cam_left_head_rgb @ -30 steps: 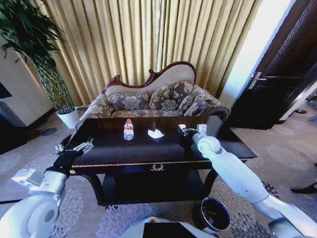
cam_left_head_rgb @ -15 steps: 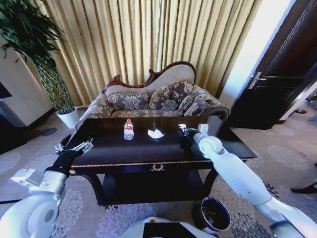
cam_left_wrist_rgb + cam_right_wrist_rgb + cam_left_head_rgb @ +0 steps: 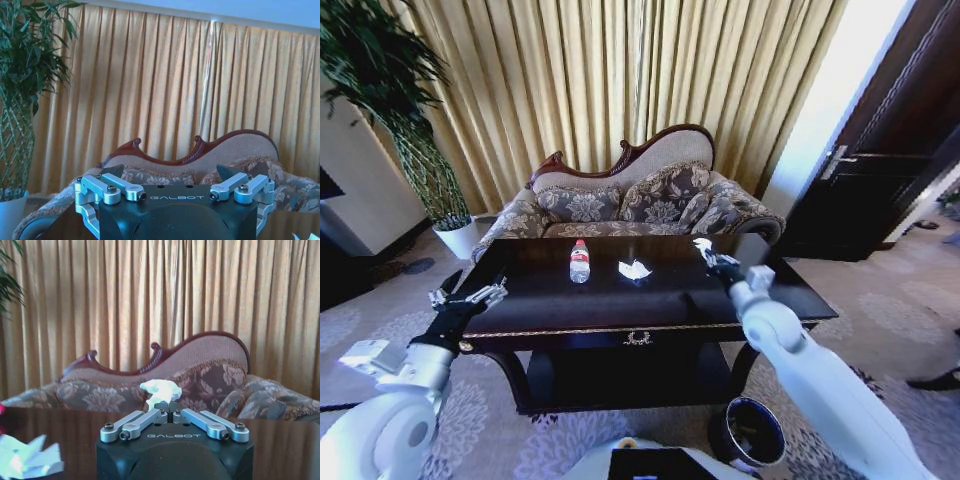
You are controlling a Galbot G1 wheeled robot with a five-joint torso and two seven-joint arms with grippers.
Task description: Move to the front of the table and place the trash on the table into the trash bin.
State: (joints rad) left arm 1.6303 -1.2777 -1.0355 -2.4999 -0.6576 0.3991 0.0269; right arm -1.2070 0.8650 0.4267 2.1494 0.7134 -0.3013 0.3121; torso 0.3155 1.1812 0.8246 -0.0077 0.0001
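the trash bin [image 3: 748, 432] sits on the carpet nearest the robot, at the front right corner of the table [image 3: 650, 325], mouth open upward and below the right arm.

the left hand [image 3: 470, 297] hangs at the left front edge of the tabletop, idle, its fingers spread wide with nothing between them.

farther in, the right hand [image 3: 708, 256] is raised over the right part of the tabletop with its fingers closed on a small crumpled paper wad [image 3: 161, 389]; in the right wrist view the wad pokes out beyond the pinched tips. it looks very light and soft, so it should crush rather than resist, and a pinch through the bulk of the ball ought to keep it. the risk is a loose fold slipping free, or the wad clinging to a finger pad when let go over the bin.

beyond the middle of the tabletop lies a second crumpled paper [image 3: 635, 269], flatter and more open, with raised corners. it would likely skid on the glossy wood if pushed from the side, so closing down on its raised centre seems best.

just left of it stands the clear bottle [image 3: 580, 261], upright, red-and-white label around its middle. it looks light, thin-walled and smooth, easy to tip; a hold across the labelled middle seems safer than at the narrow cap.

behind the table is the patterned sofa [image 3: 630, 205], then the curtains [image 3: 620, 80].
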